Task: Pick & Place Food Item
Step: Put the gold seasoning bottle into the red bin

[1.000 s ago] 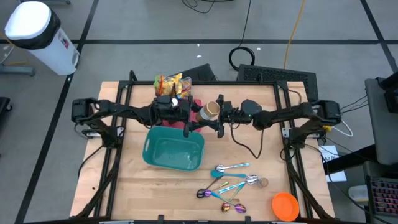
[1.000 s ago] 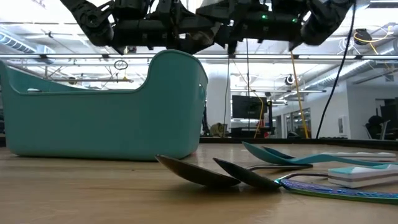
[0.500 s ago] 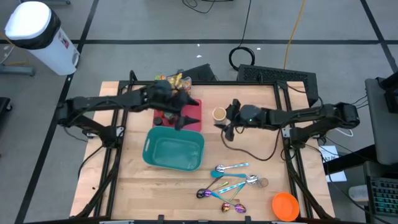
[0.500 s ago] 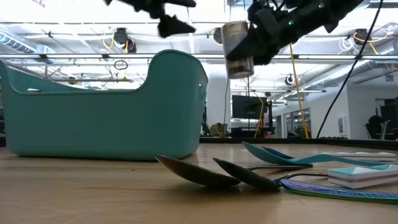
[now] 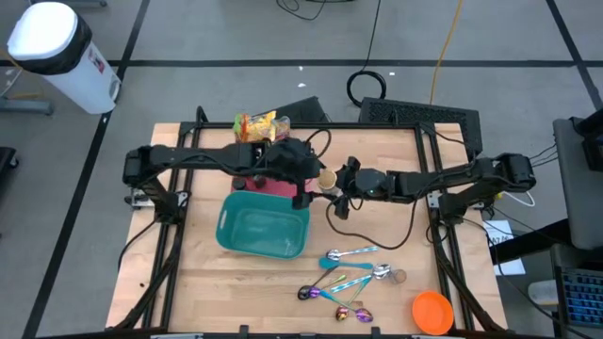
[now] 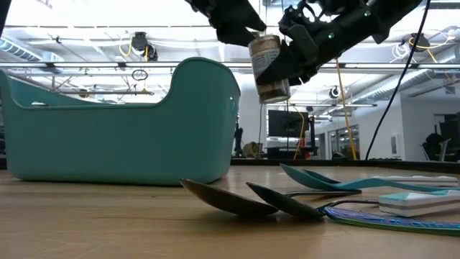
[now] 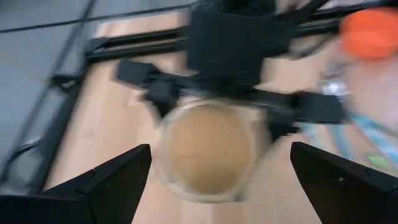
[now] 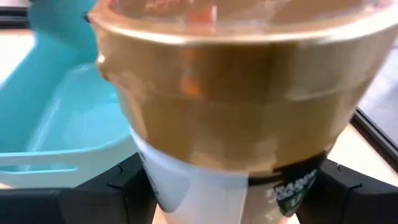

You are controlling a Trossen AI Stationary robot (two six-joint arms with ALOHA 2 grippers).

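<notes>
Path into teal bin [image 5: 263, 229]: I'm seeing its inside lying open | blocking: both claws and jar [image 5: 326, 177] crowding its far-right corner | spoons [image 5: 345, 275] littering near worktop [image 5: 203, 282]

Dark jointed arms [image 5: 188, 158] (black cables)

Bright, even overhead light; both wrist views are motion-blurred, and ceiling lamps glare in the low view.

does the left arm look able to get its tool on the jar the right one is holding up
Probably yes. The left tool is open and pointed straight at the jar, with nothing between them. The right tool grips the jar from the far side, in the air beside the teal bin.
</notes>
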